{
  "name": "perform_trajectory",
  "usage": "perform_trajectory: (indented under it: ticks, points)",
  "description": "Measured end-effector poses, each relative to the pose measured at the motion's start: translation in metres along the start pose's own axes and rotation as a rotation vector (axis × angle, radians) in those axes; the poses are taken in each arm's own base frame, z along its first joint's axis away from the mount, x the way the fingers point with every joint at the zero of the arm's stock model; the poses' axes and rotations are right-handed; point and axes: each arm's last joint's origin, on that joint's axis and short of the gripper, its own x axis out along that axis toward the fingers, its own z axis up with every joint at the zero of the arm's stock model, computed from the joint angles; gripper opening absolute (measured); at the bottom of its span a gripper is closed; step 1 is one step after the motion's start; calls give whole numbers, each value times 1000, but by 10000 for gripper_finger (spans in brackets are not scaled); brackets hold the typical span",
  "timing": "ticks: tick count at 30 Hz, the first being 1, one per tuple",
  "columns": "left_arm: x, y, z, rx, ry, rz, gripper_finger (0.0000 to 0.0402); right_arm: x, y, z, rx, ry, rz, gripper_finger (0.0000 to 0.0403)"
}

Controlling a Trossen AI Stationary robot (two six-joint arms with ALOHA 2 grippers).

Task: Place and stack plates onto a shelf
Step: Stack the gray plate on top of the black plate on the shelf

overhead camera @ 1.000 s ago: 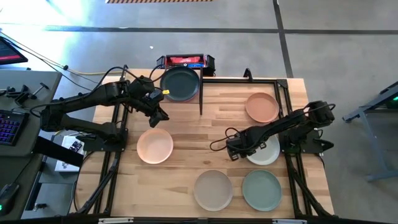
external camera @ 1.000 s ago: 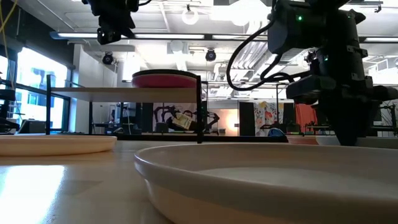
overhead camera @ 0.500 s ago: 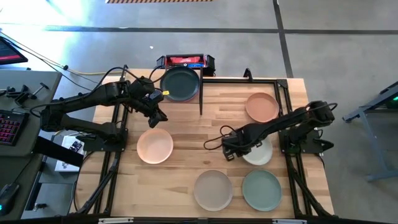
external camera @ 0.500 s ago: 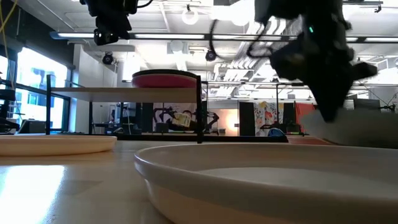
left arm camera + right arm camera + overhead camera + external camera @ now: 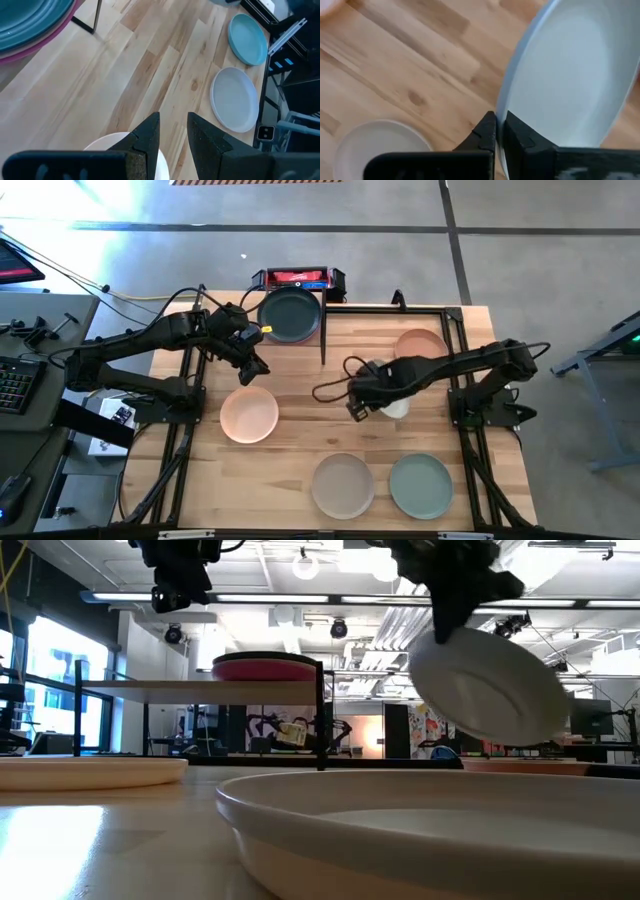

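Right gripper [image 5: 362, 396], centre-right of the high view: fingers clamped on the rim of the off-white plate [image 5: 488, 685], held tilted clear of the table [image 5: 300, 395].
Left gripper [image 5: 255, 364], upper left: fingers apart, empty, above the peach plate [image 5: 249, 415].
Shelf [image 5: 322, 332], top centre: charcoal plate [image 5: 290, 316] on a pink one.
Table, right: salmon plate [image 5: 425, 343].
Bottom: beige plate [image 5: 342, 485], green plate [image 5: 421, 485].

bright, even indoor light from above.
ceiling lamps [image 5: 306, 567] glare in the low view, a window [image 5: 50, 675] shines at its left; the near plate [image 5: 420, 830] is soft and out of focus, shadows on the table [image 5: 300, 395] are weak.
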Motion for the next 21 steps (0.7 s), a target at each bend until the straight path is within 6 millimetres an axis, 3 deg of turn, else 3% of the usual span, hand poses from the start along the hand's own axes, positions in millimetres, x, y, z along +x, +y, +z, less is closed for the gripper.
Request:
perform_trajectory:
  ticks: [12,21]
  points:
    - [0,0,0,-3,-1,2,87,-29,-11,48,-197,-162,4,0]
    - [-1,4,2,-75,-36,82,87,-52,-36,100,-408,-299,-22,0]
